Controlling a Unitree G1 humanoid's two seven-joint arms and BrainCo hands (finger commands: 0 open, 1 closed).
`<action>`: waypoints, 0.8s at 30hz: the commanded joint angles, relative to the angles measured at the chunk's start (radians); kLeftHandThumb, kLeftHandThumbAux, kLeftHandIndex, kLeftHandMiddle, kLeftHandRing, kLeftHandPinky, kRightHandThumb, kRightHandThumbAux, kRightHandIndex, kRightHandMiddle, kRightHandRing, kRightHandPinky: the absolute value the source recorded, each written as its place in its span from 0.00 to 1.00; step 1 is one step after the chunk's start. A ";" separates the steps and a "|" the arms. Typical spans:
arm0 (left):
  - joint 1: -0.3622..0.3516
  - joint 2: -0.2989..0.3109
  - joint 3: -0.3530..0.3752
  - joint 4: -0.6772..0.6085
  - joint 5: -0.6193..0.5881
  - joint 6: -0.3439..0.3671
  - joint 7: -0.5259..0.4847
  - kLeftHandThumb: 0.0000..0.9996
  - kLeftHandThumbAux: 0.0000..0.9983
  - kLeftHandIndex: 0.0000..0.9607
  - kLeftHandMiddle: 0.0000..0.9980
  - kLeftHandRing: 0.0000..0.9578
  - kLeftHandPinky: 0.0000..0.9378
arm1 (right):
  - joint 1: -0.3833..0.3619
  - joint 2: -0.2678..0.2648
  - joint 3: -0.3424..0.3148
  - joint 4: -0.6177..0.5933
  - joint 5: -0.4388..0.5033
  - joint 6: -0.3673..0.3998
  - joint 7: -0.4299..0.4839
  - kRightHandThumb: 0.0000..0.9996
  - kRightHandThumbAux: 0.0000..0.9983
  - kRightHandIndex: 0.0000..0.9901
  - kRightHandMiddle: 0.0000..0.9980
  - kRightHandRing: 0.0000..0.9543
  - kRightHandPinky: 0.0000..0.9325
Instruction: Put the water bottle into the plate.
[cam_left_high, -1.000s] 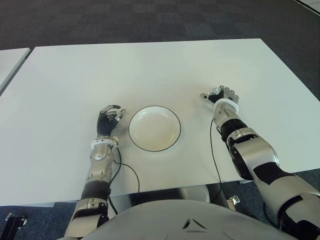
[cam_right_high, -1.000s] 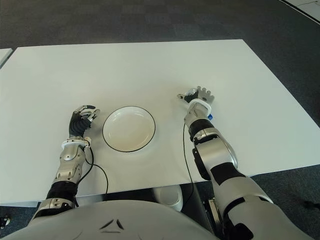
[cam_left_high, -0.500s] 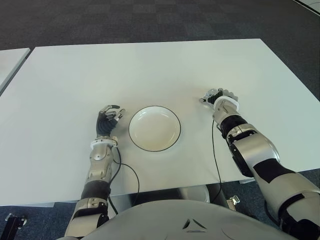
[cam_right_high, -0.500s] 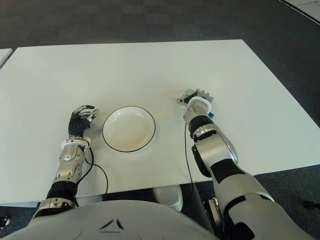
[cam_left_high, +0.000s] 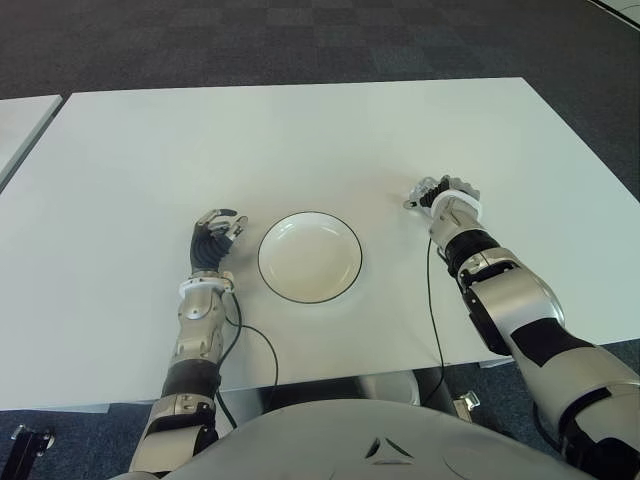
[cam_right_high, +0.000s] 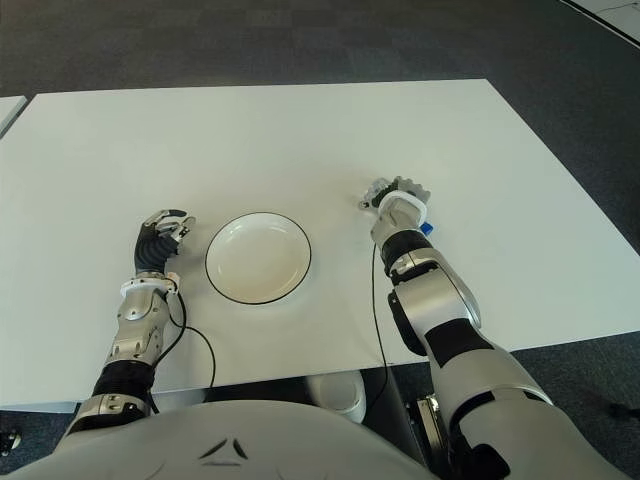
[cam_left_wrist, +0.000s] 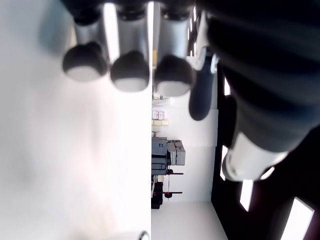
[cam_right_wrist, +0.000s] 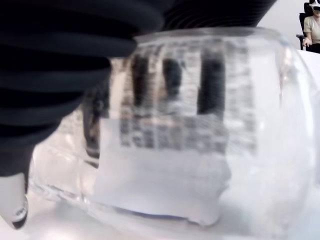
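Note:
The clear water bottle (cam_right_wrist: 200, 125) with a printed label lies on the white table (cam_left_high: 300, 140), right of the white plate (cam_left_high: 310, 257). Only its blue cap (cam_right_high: 425, 228) and part of its clear body show in the eye views, peeking out beside the wrist and thumb. My right hand (cam_left_high: 440, 192) sits on top of the bottle, its dark fingers (cam_right_wrist: 75, 30) curled round the body. The black-rimmed plate holds nothing. My left hand (cam_left_high: 215, 235) shows just left of the plate, its fingers (cam_left_wrist: 130, 75) loosely bent and holding nothing.
A black cable (cam_left_high: 432, 300) runs along my right forearm and off the table's near edge. Another loops beside my left forearm (cam_left_high: 245, 345). A second table's corner (cam_left_high: 20, 120) shows far left. A seated person (cam_right_wrist: 312, 15) appears far off in the right wrist view.
My right hand has shifted slightly right and lowered, its fingers curling from spread to partly closed around the bottle. The left hand and plate have stayed put.

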 joint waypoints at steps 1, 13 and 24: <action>0.026 -0.003 0.001 0.036 0.000 0.041 -0.001 0.70 0.72 0.46 0.90 0.93 0.93 | 0.069 0.030 -0.040 0.022 0.067 -0.012 -0.017 0.28 0.65 0.54 0.64 0.68 0.73; 0.034 -0.001 -0.001 0.019 0.010 0.030 0.007 0.70 0.72 0.46 0.91 0.94 0.94 | 0.091 0.047 -0.146 0.005 0.157 -0.068 -0.200 0.69 0.72 0.45 0.76 0.81 0.87; 0.036 -0.007 0.005 0.011 -0.004 0.050 0.008 0.70 0.72 0.46 0.91 0.94 0.95 | 0.132 0.036 -0.165 -0.019 0.178 -0.192 -0.278 0.71 0.72 0.44 0.77 0.83 0.89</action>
